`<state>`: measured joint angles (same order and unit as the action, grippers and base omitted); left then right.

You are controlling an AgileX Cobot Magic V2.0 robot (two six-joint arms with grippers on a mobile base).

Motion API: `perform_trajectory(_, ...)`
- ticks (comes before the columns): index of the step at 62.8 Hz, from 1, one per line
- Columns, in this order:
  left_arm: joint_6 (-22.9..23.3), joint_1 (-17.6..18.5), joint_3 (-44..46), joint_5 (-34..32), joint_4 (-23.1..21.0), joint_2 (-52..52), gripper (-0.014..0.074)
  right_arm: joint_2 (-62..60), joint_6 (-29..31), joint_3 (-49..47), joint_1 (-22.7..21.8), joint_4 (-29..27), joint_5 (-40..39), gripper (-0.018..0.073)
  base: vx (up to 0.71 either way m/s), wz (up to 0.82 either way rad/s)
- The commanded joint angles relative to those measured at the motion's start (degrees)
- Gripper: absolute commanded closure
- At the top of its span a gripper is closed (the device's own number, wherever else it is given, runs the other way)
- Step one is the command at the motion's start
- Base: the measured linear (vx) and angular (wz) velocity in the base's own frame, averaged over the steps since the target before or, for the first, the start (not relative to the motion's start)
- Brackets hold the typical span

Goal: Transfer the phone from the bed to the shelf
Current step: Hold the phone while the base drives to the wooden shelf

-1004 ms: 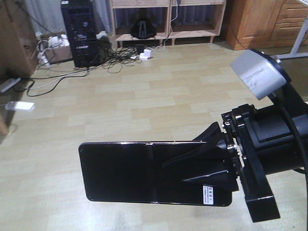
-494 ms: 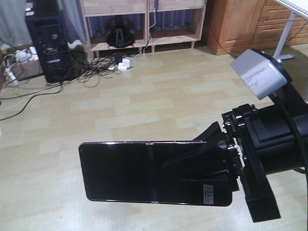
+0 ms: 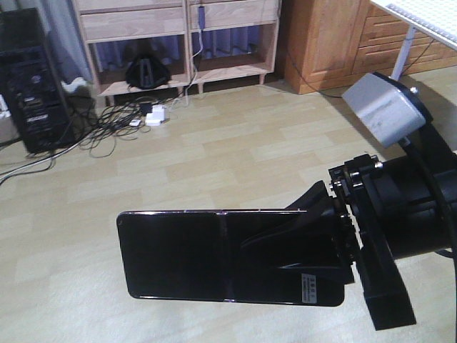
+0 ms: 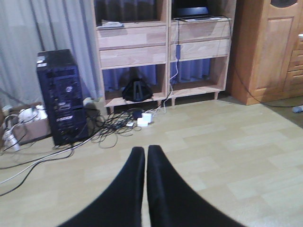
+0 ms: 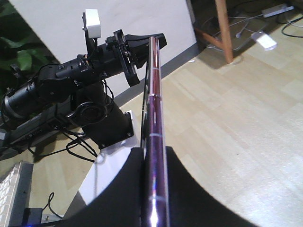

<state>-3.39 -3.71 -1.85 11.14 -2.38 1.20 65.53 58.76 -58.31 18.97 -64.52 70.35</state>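
The right hand [image 3: 264, 246] pinches the phone [image 3: 178, 254] at one end, the rest jutting over the floor [image 3: 235, 157]; a jolt could drop it. The left hand [image 4: 144, 156] is pressed together.

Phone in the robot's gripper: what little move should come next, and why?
Probably drive the base forward toward the shelf, with the right gripper shut on the phone. The phone is gripped flat and steady, but a wide stretch of floor lies between it and the shelf, likely too far for the arm to reach.

Glossy black phone [image 3: 178, 254], unfolded, midair; wooden shelf [image 3: 128, 25] well beyond.
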Motion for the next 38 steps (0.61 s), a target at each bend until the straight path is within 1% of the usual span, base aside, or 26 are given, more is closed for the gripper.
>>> perform_trajectory(1, 0.00, 0.14, -0.41, -4.15, -0.54, 0.38, 0.0595, -1.26, 0.44, -1.48, -0.02, -5.17, 3.37, 0.0561, 0.40, -0.16)
perform_trajectory(38, 0.00, 0.14, -0.41, -4.15, -0.54, 0.38, 0.0595, -1.26, 0.44, -1.48, -0.02, -5.17, 3.37, 0.0561, 0.39, -0.20)
